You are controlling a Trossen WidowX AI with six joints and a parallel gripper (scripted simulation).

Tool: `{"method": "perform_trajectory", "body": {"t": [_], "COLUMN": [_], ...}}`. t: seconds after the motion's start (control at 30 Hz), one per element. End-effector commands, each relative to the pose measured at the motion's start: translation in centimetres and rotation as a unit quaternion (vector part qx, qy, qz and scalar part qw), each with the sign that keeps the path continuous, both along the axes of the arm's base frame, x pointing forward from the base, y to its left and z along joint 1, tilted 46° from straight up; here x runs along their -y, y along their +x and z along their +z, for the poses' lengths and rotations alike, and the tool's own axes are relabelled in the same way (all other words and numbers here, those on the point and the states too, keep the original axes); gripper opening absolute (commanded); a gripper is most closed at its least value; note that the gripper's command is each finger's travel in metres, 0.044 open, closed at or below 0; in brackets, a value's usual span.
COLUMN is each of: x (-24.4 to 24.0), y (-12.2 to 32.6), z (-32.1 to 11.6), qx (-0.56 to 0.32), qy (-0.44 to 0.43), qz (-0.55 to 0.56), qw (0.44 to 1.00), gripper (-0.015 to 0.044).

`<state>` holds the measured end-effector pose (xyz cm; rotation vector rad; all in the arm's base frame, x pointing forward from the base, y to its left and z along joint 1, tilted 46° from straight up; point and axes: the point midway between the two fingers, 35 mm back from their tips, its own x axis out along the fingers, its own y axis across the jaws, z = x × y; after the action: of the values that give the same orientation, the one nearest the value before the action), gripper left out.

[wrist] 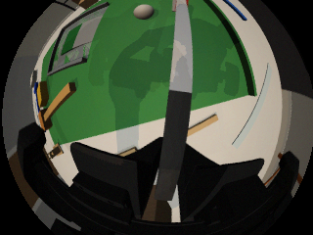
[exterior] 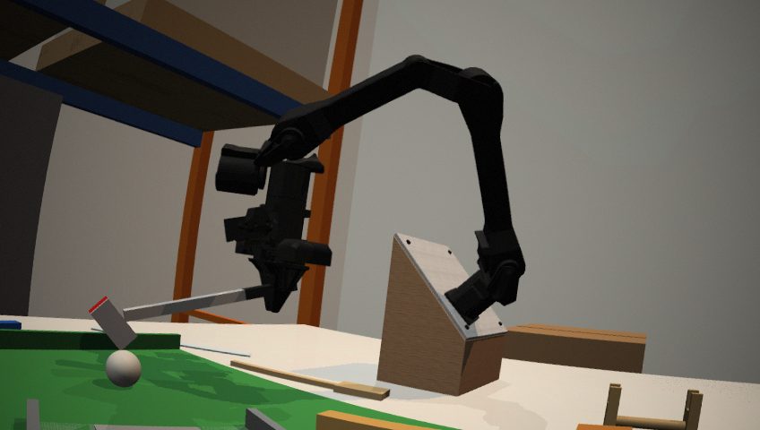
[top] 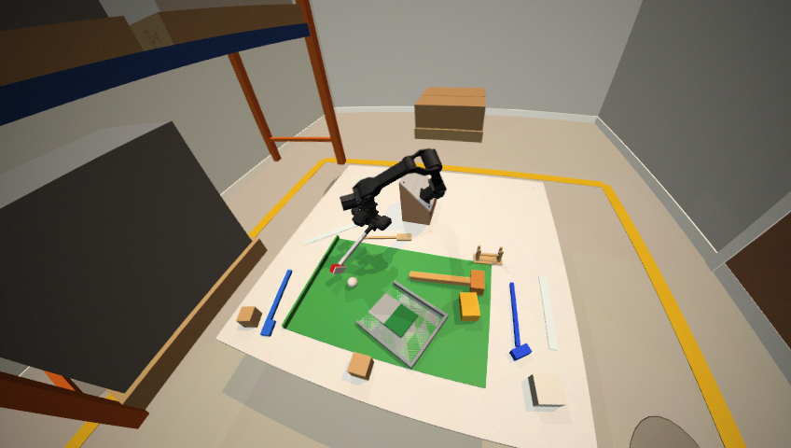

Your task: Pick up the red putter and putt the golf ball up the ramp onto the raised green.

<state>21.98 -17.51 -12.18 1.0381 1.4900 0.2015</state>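
Putter head (top: 337, 268): hanging just behind golf ball (top: 352, 282), near mat's left rail (top: 311, 282).
Ball: resting on mat (top: 444, 355), behind raised green (top: 400, 320).
Mallet (top: 447, 279): lying right of ball.
Gripper (exterior: 276, 305): clamping shaft end above mat's rear edge.

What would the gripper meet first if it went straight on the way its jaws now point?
The gripper, shut on the putter, points down. Straight below lies the pale mat just off the green turf; the thin wooden stick is near, though depth is unclear.
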Motion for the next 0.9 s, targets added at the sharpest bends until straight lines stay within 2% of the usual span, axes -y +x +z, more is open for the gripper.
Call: {"method": "perform_trajectory", "body": {"t": [0.0,0.87], "x": [-0.4,-1.7], "y": [0.1,0.5], "z": [-0.4,-1.8], "qx": [0.001,0.001], "qy": [0.002,-0.001], "qz": [-0.003,0.001], "qw": [1.000,1.000], "gripper": [0.0000,0.0000]}}
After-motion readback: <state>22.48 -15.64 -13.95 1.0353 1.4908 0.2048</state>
